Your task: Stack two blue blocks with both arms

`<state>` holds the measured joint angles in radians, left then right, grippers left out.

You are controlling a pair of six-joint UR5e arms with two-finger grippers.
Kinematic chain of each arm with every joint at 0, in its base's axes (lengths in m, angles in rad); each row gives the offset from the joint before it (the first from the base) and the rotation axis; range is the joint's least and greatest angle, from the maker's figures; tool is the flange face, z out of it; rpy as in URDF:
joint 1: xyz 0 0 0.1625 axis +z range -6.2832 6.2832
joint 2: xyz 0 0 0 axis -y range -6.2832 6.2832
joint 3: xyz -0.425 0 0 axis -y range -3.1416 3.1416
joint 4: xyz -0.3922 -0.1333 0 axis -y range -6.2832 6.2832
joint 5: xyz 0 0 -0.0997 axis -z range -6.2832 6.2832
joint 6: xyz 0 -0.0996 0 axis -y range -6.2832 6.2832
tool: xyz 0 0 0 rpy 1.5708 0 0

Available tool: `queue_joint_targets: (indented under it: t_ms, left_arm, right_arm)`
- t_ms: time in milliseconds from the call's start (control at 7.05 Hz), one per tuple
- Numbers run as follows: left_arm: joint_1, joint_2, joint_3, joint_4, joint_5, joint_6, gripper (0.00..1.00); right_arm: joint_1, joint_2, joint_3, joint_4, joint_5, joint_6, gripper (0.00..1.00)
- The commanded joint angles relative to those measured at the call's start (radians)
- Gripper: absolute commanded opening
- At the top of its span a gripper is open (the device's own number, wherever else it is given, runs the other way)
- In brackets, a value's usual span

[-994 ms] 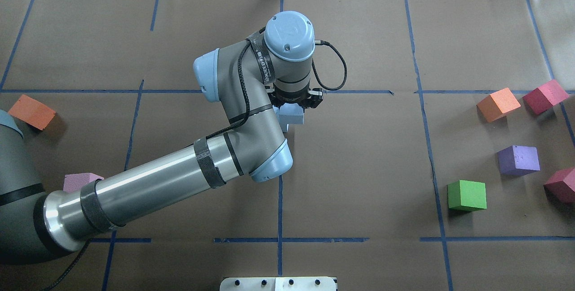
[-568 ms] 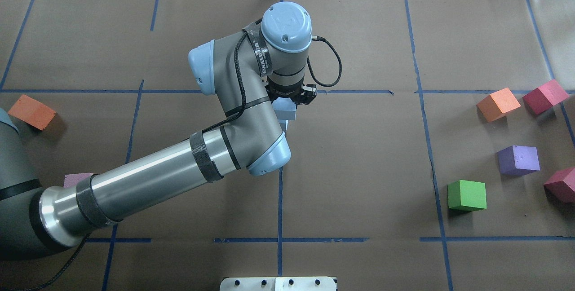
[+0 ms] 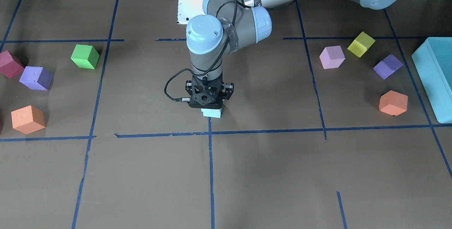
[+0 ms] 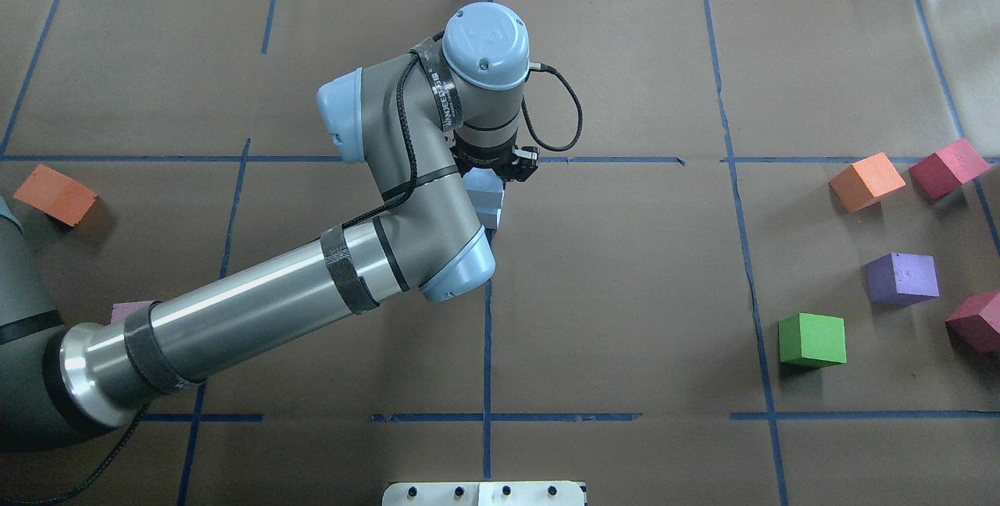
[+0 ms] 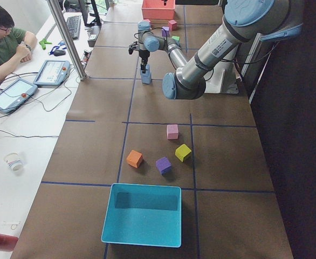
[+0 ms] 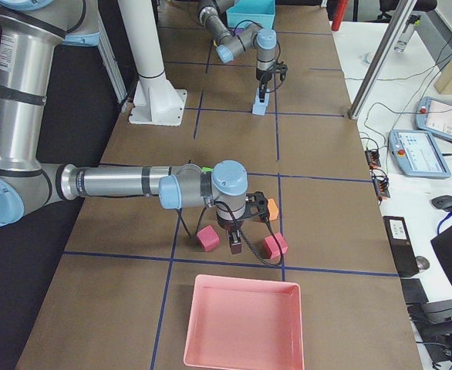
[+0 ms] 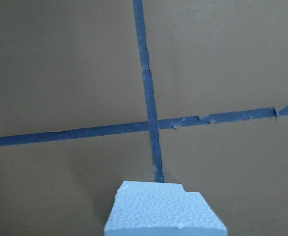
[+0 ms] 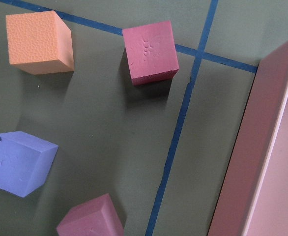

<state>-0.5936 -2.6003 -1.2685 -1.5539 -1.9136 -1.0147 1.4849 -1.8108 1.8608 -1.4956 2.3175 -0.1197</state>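
Observation:
My left gripper point(image 4: 500, 170) points straight down near the table's centre cross of blue tape. It is shut on the periwinkle-blue block point(image 4: 484, 192), which fills the bottom of the left wrist view point(image 7: 163, 211). The pale cyan-blue block point(image 3: 212, 112) sits on the table right under the gripper point(image 3: 211, 103); whether the two blocks touch is hidden. My right gripper point(image 6: 235, 245) hangs over the red cubes near the pink tray, far from the blue blocks. It shows only in the right side view, so I cannot tell if it is open or shut.
Green point(image 4: 812, 340), purple point(image 4: 902, 278), orange point(image 4: 867, 180) and red point(image 4: 948, 168) cubes lie at the right. An orange cube point(image 4: 55, 194) and a pink one point(image 4: 129, 309) lie at the left. A teal box point(image 3: 434, 77) and a pink tray point(image 6: 241, 324) stand at the table's two ends.
My left arm has carried the periwinkle block a little to the left and away from the robot, closer over the pale cyan block. The other cubes have not moved.

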Motion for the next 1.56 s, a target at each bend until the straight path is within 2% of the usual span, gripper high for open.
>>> queue_joint_targets:
  t_ms: [0,284,426,710,994,1277,1419]
  left_arm:
    - [0.000,0.003,0.000,0.000,-0.002,0.005,0.42]
    - [0.000,0.003,-0.002,0.000,-0.004,0.005,0.49]
    - [0.001,0.003,-0.006,0.000,-0.004,0.005,0.62]
    - [0.001,0.005,-0.006,-0.003,0.001,0.002,1.00]
    - [-0.003,0.005,-0.035,0.001,-0.002,-0.007,1.00]
    - [-0.067,0.006,-0.127,0.084,-0.069,0.004,1.00]
    - [-0.098,0.063,-0.190,0.095,-0.108,0.014,1.00]
  right_arm:
    - [0.000,-0.001,0.000,0.000,0.000,0.000,1.00]
    - [0.000,0.001,0.000,0.000,0.000,0.000,1.00]
    - [0.000,-0.001,0.000,0.002,0.000,0.000,1.00]
    - [0.000,0.001,0.000,0.000,-0.001,0.000,1.00]
    - [0.000,0.001,0.000,0.002,0.000,0.000,1.00]
    - [0.000,0.001,0.001,0.000,0.000,0.000,1.00]
    - [0.000,0.001,0.000,0.000,0.000,0.000,1.00]
